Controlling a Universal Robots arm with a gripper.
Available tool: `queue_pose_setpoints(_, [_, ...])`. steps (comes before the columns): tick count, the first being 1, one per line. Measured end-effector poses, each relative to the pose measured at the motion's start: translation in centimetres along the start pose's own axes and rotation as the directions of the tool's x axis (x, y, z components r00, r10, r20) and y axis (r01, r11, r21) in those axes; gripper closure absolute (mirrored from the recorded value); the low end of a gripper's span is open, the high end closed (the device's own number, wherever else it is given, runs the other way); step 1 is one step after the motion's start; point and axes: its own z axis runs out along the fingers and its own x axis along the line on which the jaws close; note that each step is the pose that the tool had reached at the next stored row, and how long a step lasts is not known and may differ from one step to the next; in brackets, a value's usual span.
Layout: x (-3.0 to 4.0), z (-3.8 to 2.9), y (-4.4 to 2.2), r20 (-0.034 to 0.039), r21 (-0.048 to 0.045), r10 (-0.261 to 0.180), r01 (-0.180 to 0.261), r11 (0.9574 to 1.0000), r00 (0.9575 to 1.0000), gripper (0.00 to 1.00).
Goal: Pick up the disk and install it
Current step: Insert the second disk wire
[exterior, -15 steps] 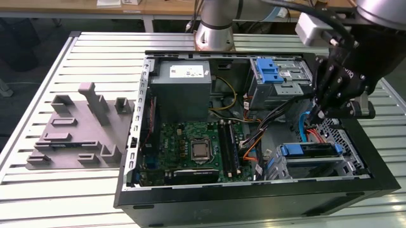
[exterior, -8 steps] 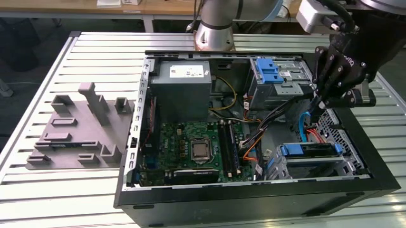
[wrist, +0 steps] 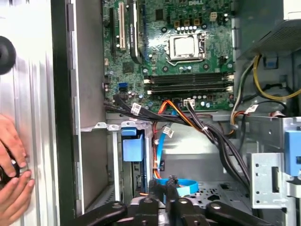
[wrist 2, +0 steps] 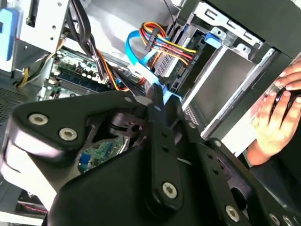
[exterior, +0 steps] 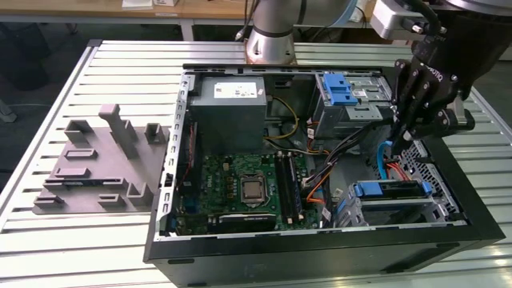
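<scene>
The disk [exterior: 389, 189] lies in the lower bay at the front corner of the open computer case [exterior: 320, 240], on the exterior view's right. Its blue rails face the case interior, and a blue rail end [wrist: 132, 147] appears in the first wrist view. My gripper [exterior: 398, 138] hangs above and behind the bay, inside the case. Its fingers [wrist 2: 157, 96] are pressed together on a flat blue cable [wrist 2: 141, 54]. That cable [wrist: 175, 184] loops just in front of the fingertips and hangs down toward the bay.
A person's hands hold a black object outside the case. Inside are the motherboard [exterior: 248, 186], a grey power supply [exterior: 232, 111], an upper drive cage with a blue latch [exterior: 339, 90] and cable bundles [wrist: 207, 132]. A grey fixture plate [exterior: 96, 171] lies on the exterior view's left.
</scene>
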Motion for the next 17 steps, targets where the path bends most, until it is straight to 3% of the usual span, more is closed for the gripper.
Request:
queue_pose_setpoints(1, [-0.09, 0.13, 0.0, -0.0026, 0.0002, 0.0, 0.0, 1.0, 1.0, 0.75])
queue_pose_setpoints(6, [-0.38, 0.88, 0.0, -0.0054, 0.0003, 0.0, 0.0, 1.0, 1.0, 0.75])
queue_pose_setpoints(10, [-0.44, 1.34, -0.01, -0.0182, 0.0012, 0.0, 0.0, 1.0, 0.9998, 0.75])
queue_pose_setpoints(12, [-0.46, 1.47, -0.01, -0.0226, 0.0014, 0.0, 0.0, 1.0, 0.9997, 0.83])
queue_pose_setpoints(15, [-0.47, 1.55, 0.0, -0.0223, 0.0015, 0.0, 0.0, 1.0, 0.9998, 0.84])
queue_pose_setpoints(16, [-0.46, 1.56, 0.0, -0.0194, 0.0013, 0.0, 0.0, 1.0, 0.9998, 0.84])
queue_pose_setpoints(17, [-0.46, 1.59, 0.0, -0.0109, 0.0007, 0.0, 0.0, 1.0, 0.9999, 0.84])
